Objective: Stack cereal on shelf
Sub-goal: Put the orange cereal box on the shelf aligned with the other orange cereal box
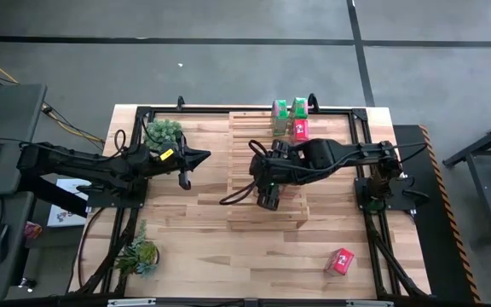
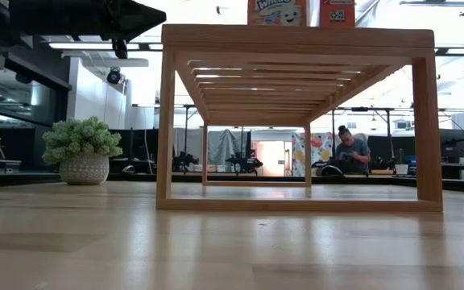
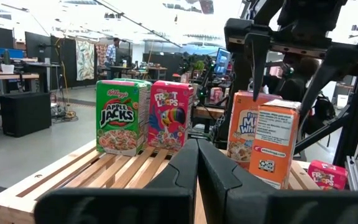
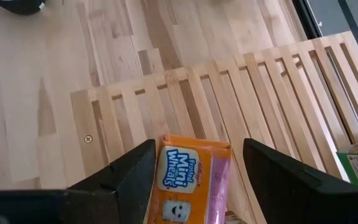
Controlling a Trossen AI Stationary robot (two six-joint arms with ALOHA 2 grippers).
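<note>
An orange Mini-Wheats box (image 4: pixel 194 180) stands upright on the slatted shelf (image 1: pixel 245 128), between the spread fingers of the right gripper (image 1: pixel 269 189), which brackets it without visibly touching. At the shelf's far end, toward one o'clock from that box, stand a green Apple Jacks box (image 3: pixel 122 116) and a red Froot Loops box (image 3: pixel 170 116) (side by side, touching). One more red box (image 1: pixel 341 261) lies on the tabletop (image 1: pixel 194 230) at about five o'clock. The left gripper (image 1: pixel 196 157) hovers at nine o'clock, fingers pressed together, empty.
</note>
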